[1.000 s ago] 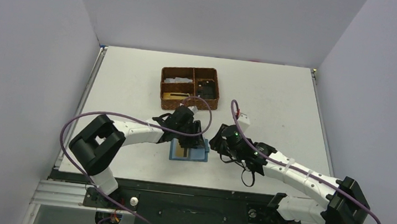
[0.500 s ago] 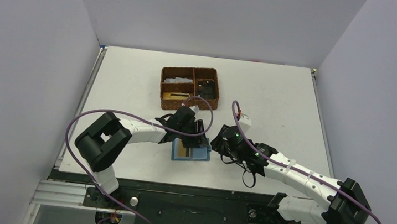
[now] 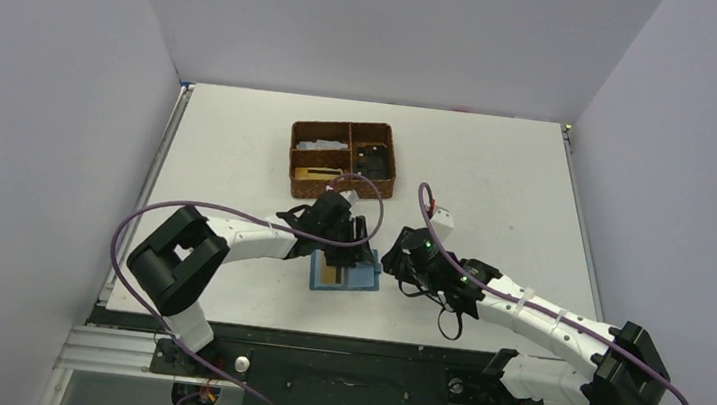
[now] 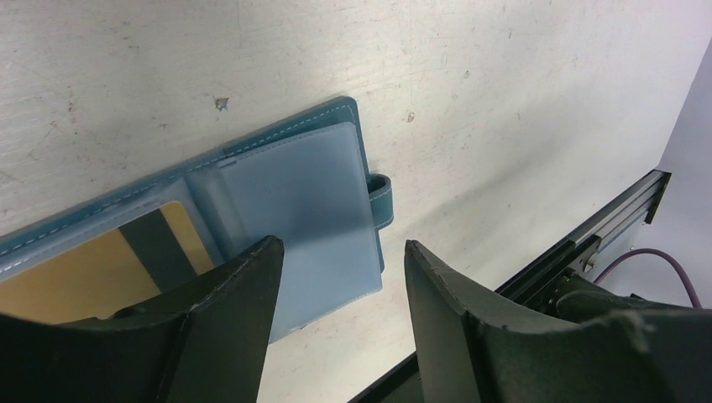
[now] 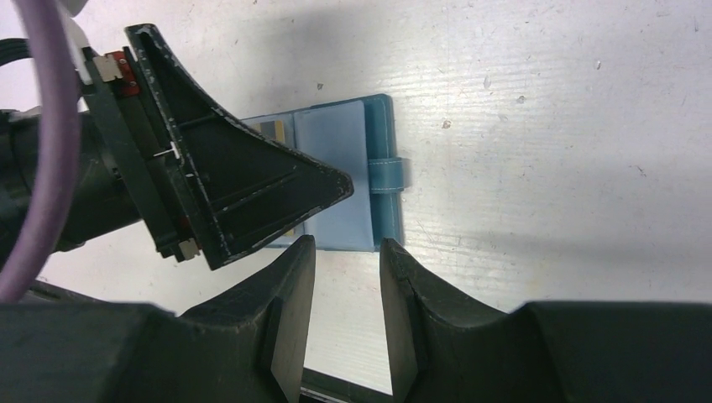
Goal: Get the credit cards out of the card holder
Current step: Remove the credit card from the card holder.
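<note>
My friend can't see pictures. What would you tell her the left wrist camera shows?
An open teal-blue card holder lies flat on a scuffed white table, with a tan-gold card with a dark stripe tucked in one pocket. The left gripper hangs over it, its two black fingers spread apart and holding nothing.
</note>
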Tool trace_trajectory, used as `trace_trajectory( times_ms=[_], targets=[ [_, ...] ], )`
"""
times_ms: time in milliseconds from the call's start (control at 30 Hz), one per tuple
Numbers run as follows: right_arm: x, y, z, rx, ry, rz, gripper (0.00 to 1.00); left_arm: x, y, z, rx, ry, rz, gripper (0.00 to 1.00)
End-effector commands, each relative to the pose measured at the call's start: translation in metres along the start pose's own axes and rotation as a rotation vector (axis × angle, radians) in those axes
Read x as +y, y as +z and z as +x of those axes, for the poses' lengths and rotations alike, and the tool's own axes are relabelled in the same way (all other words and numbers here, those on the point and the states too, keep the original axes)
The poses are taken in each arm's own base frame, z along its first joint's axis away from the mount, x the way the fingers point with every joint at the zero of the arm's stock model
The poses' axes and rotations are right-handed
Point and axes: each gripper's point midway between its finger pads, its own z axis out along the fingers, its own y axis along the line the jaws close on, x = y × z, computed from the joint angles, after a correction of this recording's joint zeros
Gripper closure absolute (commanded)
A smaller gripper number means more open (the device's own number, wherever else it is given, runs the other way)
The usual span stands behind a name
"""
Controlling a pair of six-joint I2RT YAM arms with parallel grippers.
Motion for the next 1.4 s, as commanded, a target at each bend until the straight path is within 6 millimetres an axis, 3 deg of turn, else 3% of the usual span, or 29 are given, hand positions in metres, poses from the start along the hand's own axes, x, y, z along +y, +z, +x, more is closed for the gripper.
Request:
trace_trajectory(
  times_ms=[0,233,467,600,833,967,1367],
  targets=[
    [0.013,-0.007,-0.016,-0.051,-0.005,-0.023,0.69,-0.020,-0.019,-0.020,-0.058,0.044,0.031,0.47],
    [0.020,-0.007,-0.018,-0.053,-0.021,-0.026,0.69,-0.025,-0.032,-0.027,-0.086,0.038,0.048,0.47],
    [0.038,-0.006,-0.018,-0.045,-0.067,-0.030,0.69,-0.013,-0.048,-0.036,-0.121,0.020,0.025,0.47],
    [0.049,0.000,-0.013,-0.028,-0.098,-0.032,0.69,0.004,-0.062,-0.043,-0.151,-0.007,-0.021,0.47],
    [0.074,0.016,-0.003,0.012,-0.167,-0.036,0.68,0.055,-0.098,-0.052,-0.211,-0.074,-0.108,0.48],
    [0.084,0.033,0.009,0.054,-0.210,-0.026,0.66,0.067,-0.114,-0.050,-0.230,-0.075,-0.119,0.48],
    [0.094,0.076,0.047,0.167,-0.234,-0.036,0.66,0.080,-0.109,-0.032,-0.186,-0.088,-0.118,0.69]
  ],
)
